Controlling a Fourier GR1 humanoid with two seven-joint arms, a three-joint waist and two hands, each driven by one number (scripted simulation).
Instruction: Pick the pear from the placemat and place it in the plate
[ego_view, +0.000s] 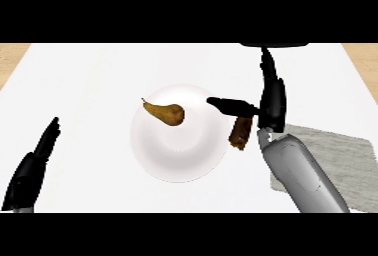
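A white tabletop (88, 65) carries a grey placemat (336, 155) near its right edge and a white plate (177, 160) at its middle. The right hand (269, 102) hangs between the two, fingers straight and relaxed, thumb jutting over the plate's right rim, holding nothing. The left hand (37, 160) rests open by the left edge. The brown pear (166, 113) lies on the plate's upper part, stem pointing left.
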